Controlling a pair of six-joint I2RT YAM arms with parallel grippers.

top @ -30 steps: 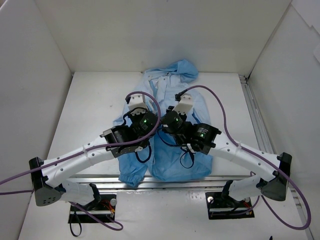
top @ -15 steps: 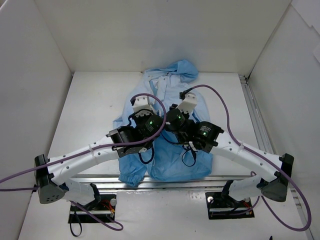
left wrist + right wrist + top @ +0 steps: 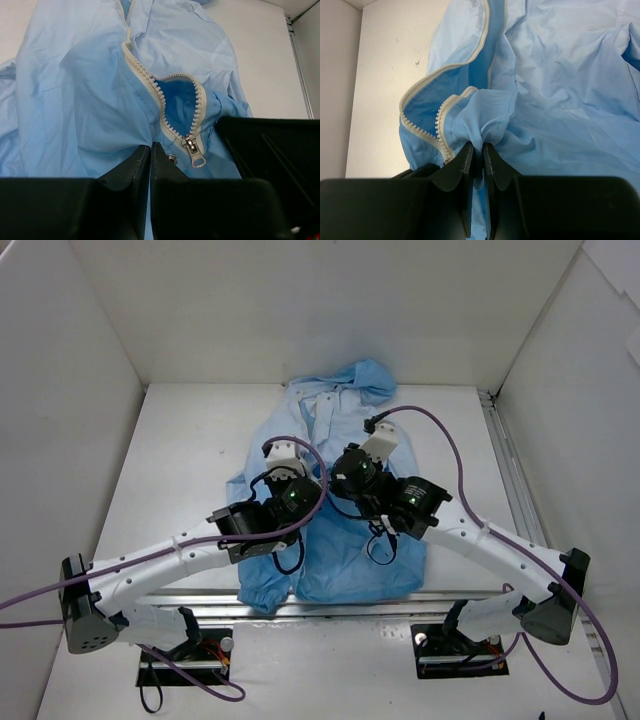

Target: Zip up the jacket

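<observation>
The left gripper (image 3: 150, 150) is clenched on a fold of the jacket (image 3: 85, 100), its jaws pressed together with pale blue cloth bunched at the tips. A snap (image 3: 172, 159) lies just right of those jaws, and the zipper slider (image 3: 191, 145) sits just beyond it, its pull tab hanging free. The right gripper (image 3: 475, 148) is likewise pinched tight on a gathered pleat, and loose zipper teeth (image 3: 420, 132) curl away to the left of its jaws.

Neither gripper holds the slider, only thin cloth that looks slick. A hard tug could draw the fabric out of either pinch and let the front go slack. The two grippers also work close together, so reaching for the pull tab risks a knock between them.

Beyond the left jaws the two tooth rows bow apart into an open loop. If the slider is driven up while they stand this far apart, it will likely jam or bite the placket.

Farthest from the jaws, the hood (image 3: 365, 378) lies loose on the table (image 3: 180, 460). Nothing anchors it, so an upward pull may drag the whole jacket instead of closing it.
</observation>
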